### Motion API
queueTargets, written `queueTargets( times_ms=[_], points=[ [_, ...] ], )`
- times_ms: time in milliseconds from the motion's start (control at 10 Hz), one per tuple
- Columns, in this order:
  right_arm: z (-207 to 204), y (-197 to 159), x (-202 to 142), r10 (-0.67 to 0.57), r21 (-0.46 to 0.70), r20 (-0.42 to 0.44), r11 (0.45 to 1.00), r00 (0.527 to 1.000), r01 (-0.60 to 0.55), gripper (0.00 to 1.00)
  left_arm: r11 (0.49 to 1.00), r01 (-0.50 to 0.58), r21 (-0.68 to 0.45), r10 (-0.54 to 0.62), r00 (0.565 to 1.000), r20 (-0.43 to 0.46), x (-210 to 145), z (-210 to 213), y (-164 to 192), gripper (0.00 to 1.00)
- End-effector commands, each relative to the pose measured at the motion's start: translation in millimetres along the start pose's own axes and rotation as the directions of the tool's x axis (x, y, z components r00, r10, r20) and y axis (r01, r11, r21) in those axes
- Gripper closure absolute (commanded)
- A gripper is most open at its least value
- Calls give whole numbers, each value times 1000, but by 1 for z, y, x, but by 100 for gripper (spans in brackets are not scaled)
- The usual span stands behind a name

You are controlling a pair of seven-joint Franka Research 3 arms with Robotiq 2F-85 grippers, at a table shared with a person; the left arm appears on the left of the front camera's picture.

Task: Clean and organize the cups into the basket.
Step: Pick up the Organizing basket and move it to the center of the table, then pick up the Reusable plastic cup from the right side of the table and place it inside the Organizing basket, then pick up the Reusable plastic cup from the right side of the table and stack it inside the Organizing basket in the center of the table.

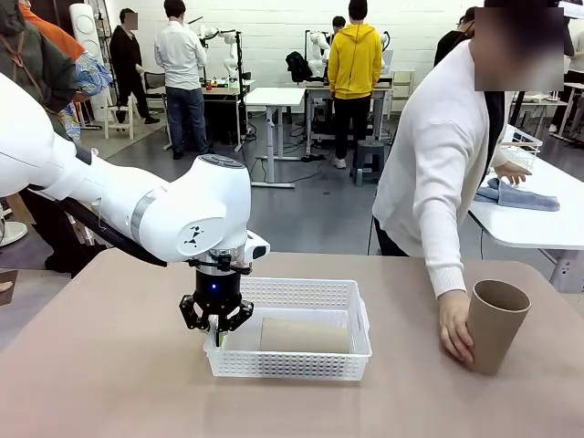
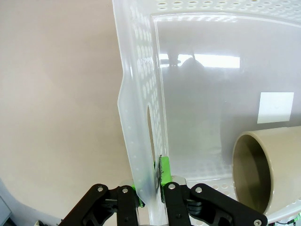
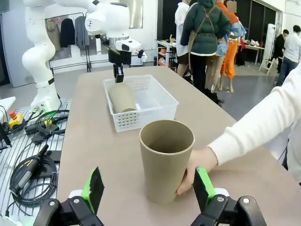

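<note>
The white perforated basket (image 1: 301, 292) stands on the brown table, and my left gripper (image 1: 216, 319) is shut on its left wall. The left wrist view shows the green pads (image 2: 164, 169) pinching that thin wall (image 2: 141, 94). One brown cup (image 1: 306, 335) lies on its side inside the basket (image 3: 141, 117), its open mouth (image 2: 256, 169) facing my left gripper. A second brown cup (image 1: 495, 324) stands upright at the table's right, with the person's hand (image 1: 453, 328) on its side. My right gripper (image 3: 148, 186) is open, its fingers on either side of this cup (image 3: 167, 157) and short of it.
The person in a white top leans over the table's far right edge. Behind stands another table with a folded blue cloth (image 1: 520, 196) and a wire basket (image 1: 520, 146). Cables and the left arm's base (image 3: 44, 94) lie beyond the table edge in the right wrist view.
</note>
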State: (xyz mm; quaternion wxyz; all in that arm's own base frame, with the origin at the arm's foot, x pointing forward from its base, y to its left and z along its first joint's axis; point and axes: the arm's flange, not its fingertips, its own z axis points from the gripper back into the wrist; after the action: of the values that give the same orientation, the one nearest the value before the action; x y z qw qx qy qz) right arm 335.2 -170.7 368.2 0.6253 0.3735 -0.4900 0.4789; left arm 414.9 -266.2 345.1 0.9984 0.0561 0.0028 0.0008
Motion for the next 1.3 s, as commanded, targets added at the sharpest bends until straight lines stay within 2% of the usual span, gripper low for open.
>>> queueTargets(
  times_ms=[0,1200],
  points=[
    [1,0,1,6,5,0,1000,1000,-6,0,1000,-21,2,21,1000,-3,-1,-1,-4,100],
    [0,0,0,0,0,0,1000,1000,0,0,1000,-21,2,21,1000,-3,-1,-1,-4,100]
  ],
)
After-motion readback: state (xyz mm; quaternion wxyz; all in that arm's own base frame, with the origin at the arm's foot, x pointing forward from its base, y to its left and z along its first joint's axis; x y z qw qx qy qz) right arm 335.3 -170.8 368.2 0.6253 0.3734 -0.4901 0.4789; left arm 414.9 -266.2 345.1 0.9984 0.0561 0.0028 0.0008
